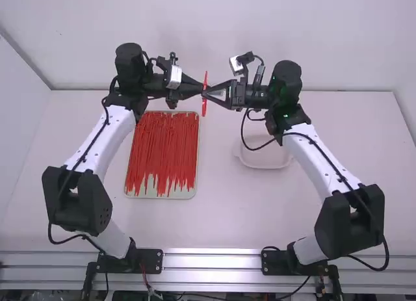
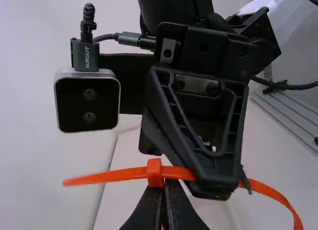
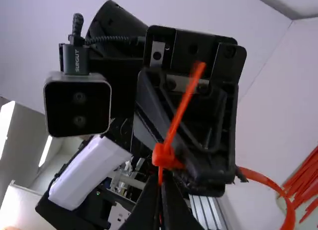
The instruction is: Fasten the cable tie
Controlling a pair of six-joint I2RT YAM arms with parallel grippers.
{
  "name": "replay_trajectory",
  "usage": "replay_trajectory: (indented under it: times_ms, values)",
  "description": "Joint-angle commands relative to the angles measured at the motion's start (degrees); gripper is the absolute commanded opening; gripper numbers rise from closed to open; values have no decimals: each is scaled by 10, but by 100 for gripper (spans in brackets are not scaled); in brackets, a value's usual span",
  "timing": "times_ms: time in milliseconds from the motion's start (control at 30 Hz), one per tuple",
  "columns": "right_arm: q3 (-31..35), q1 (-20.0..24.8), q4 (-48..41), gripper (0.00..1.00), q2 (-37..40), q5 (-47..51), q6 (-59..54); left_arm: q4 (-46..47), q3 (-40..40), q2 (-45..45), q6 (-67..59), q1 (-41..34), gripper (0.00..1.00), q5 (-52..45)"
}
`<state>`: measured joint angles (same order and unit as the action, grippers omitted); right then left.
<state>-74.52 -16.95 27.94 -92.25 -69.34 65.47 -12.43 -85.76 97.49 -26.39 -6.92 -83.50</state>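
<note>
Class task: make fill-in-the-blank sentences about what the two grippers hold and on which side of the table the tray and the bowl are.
1. The left gripper and the right gripper have their fingers shut on the same ___.
2. The tray of spare ties lies on the ___ arm's side of the table.
3. The white bowl stands on the ___ arm's side.
Missing words: cable tie; left; right.
</note>
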Motion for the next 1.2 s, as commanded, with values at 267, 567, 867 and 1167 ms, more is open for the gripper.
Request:
replay_trajectory:
  times_ms: [267,567,867,1167]
  values:
    - [-13,16,2,20,-3,17,-7,-6,5,-5,0,-8,2,-56]
    - [-13,36,3,30,-3,-18,10,2,5,-6,27,-9,2,-63]
    - [-13,50,58,31,-3,-15,44,38,5,-6,25,-26,2,-63]
    - [-13,49,62,31,-3,-16,53,10,5,-6,26,-39,2,-60]
